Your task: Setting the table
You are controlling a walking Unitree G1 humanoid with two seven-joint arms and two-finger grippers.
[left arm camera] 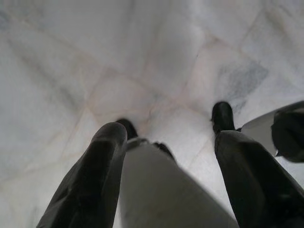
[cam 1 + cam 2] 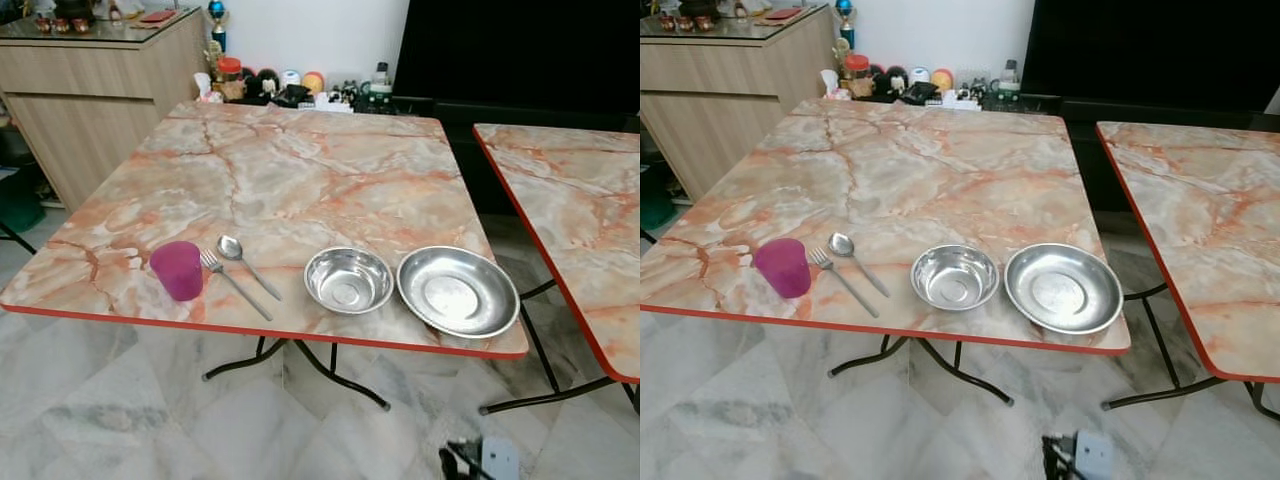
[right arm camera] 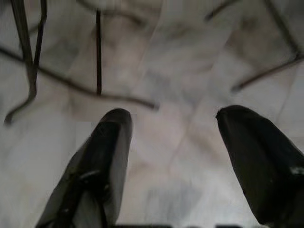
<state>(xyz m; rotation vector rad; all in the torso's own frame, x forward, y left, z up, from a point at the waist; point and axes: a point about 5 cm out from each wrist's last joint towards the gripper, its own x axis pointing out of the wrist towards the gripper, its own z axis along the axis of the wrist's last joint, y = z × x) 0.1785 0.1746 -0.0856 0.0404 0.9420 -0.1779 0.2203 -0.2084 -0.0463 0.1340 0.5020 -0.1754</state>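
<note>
Table [image 2: 300, 170] holds one cup [image 2: 178, 270], fork [image 2: 234, 284], spoon [image 2: 247, 264], seemingly two bowls [image 2: 348, 280].

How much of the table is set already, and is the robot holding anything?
Laid out along the near edge of the marble-patterned table: a purple cup, a fork, a spoon, a steel bowl and a steel plate. Nothing is in hand: the left gripper and right gripper hang open over the floor. What is left, if anything, can't be told; the second table is bare.
</note>
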